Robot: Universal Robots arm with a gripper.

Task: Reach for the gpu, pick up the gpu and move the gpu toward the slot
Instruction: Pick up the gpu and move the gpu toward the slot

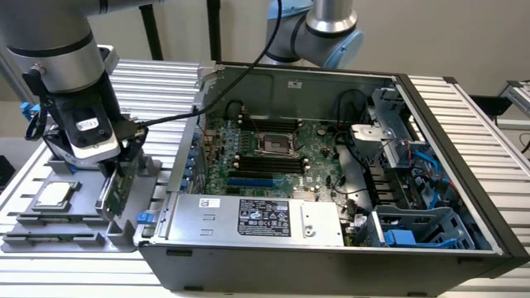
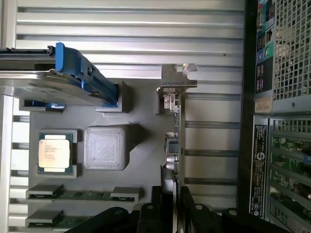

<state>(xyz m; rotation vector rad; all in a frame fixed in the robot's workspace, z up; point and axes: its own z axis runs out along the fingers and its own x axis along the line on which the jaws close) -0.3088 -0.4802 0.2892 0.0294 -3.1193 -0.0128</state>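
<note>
— Where does the thin green circuit-board gpu (image 1: 116, 189) hang?

— We see it upright in the gripper, just above the grey moulded holder (image 1: 49, 239), at the exterior view's left, just outside the open dark computer case (image 1: 331, 270).

— And its long axis?

— It runs near to far, with the silver metal bracket (image 2: 177, 82) at the far end. The gripper (image 1: 116, 166) hangs directly over the card's upper edge, in line with the board.

— Clamped?

— Yes, the jaws pinch the card. The green motherboard (image 1: 319, 146) lies toward the exterior view's right, well apart, beyond the case wall.
</note>
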